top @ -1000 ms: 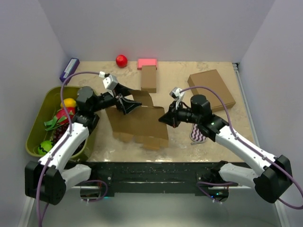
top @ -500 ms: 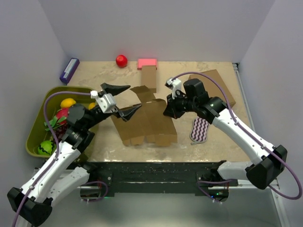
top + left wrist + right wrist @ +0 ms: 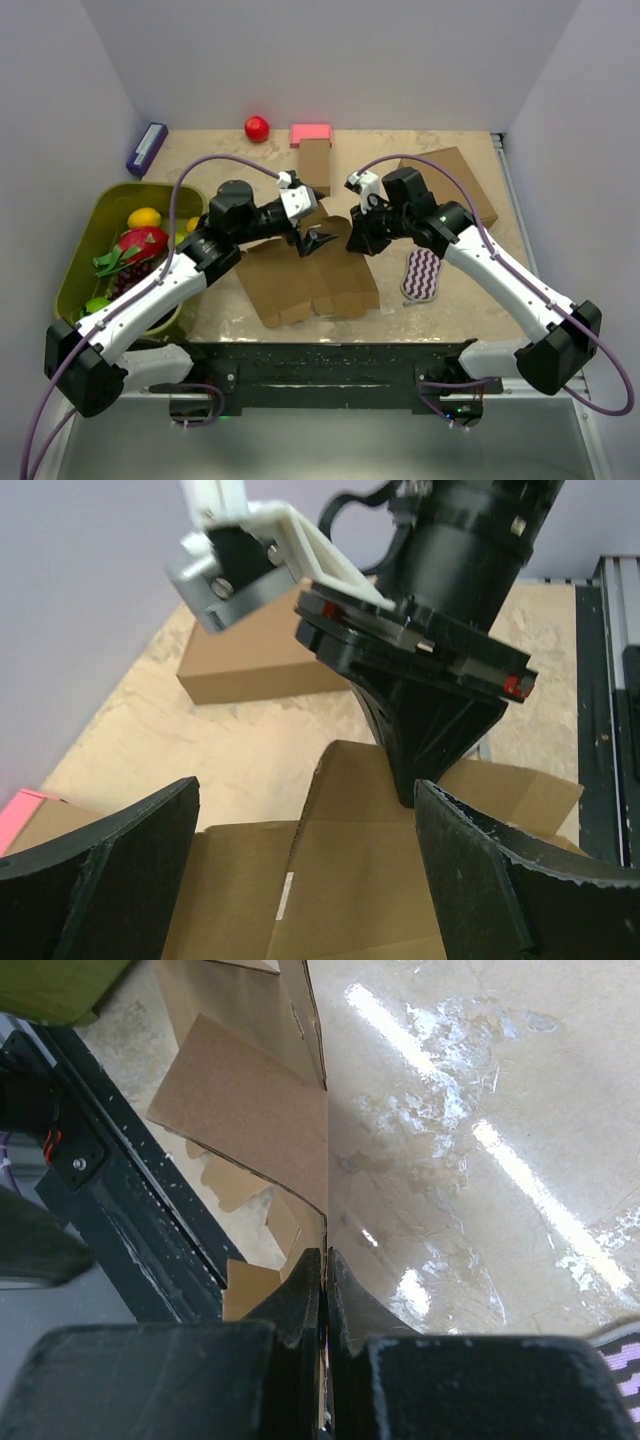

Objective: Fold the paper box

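The paper box (image 3: 300, 280) is a flat brown die-cut sheet lying mid-table, its far right edge lifted. My right gripper (image 3: 357, 237) is shut on that raised edge; in the right wrist view the thin cardboard (image 3: 250, 1110) runs straight into the closed fingertips (image 3: 325, 1265). My left gripper (image 3: 312, 232) hovers open just left of the right one, above the sheet's far part. In the left wrist view its two wide-apart fingers (image 3: 110, 880) frame a creased panel of the paper box (image 3: 350, 870), touching nothing, with the right gripper (image 3: 430, 730) directly ahead.
A green bin (image 3: 85, 285) of toy fruit stands at the left. At the back are a purple block (image 3: 146, 147), a red ball (image 3: 257, 127), a pink block (image 3: 311, 132) and a narrow brown box (image 3: 314, 165). A larger brown box (image 3: 447, 185) and a striped pouch (image 3: 421, 275) lie right.
My left arm let go, drew back left with jaws widening, then swung right over the sheet toward the right gripper. The right gripper stayed shut on the edge, and the sheet shifted slightly.
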